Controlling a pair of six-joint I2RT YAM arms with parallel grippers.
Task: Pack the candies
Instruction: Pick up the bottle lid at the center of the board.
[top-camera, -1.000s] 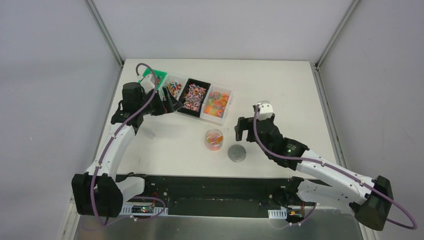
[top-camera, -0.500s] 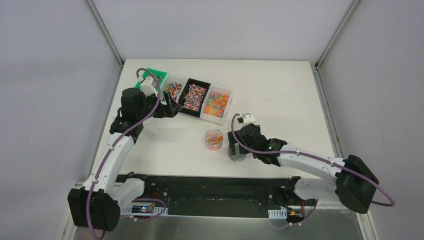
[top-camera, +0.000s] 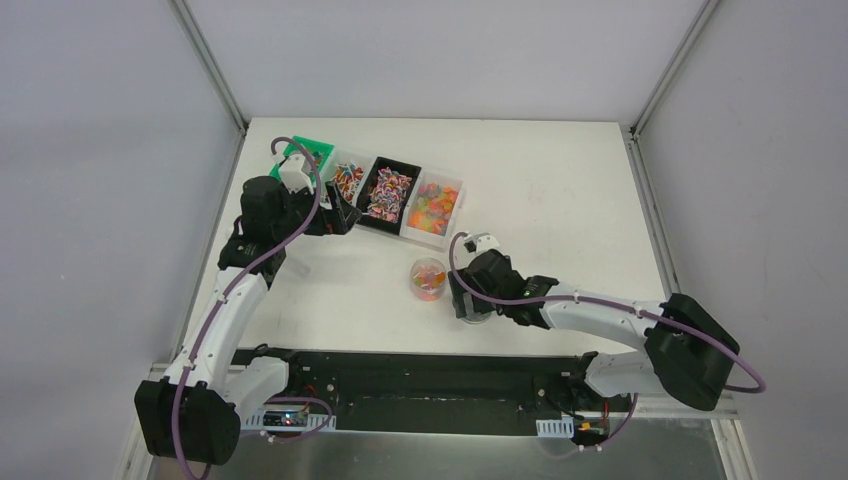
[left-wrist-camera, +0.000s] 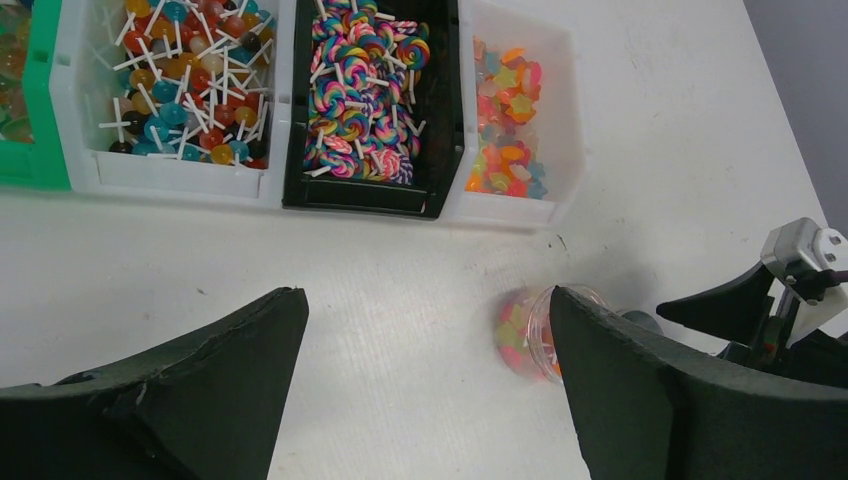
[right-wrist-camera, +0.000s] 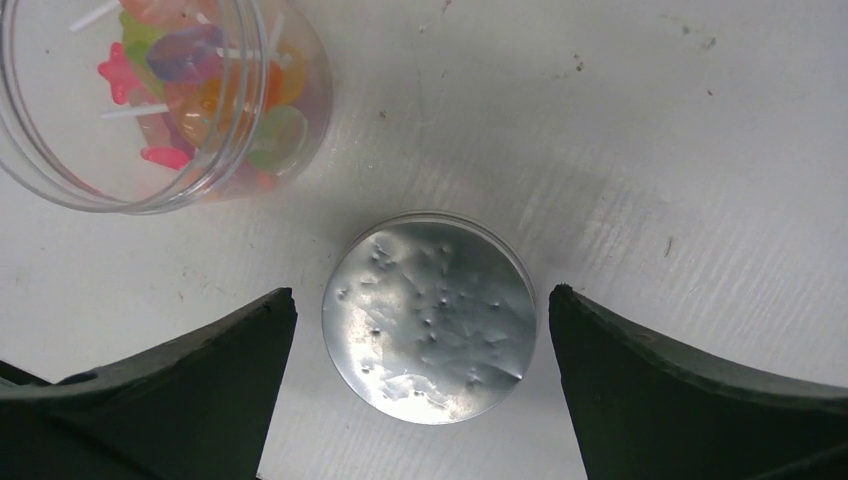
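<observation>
Step in hand: we judge it to be taking up the lid (right-wrist-camera: 430, 320) to close the jar (right-wrist-camera: 130, 203).
Right gripper (right-wrist-camera: 422, 300): it hangs over the lid, fingers spread wide with one on each side of the disc, and holds nothing.
Doing it well: we would centre the disc between the pads, go down to the table (top-camera: 560, 190), and close gently on the rim. The lid lies flat and offers little edge. We would also stay clear of the jar just beside it.
Left gripper (left-wrist-camera: 425, 300): wide apart and empty, before the bins (left-wrist-camera: 360, 195) near the far-left corner.
Candies (right-wrist-camera: 190, 60): some are in the jar, in front of the bins at mid-width; the bins hold more.
Materials: the lid is a thin, round, dimpled grey disc. The jar is clear, round and open-topped. The table is white and scuffed.
</observation>
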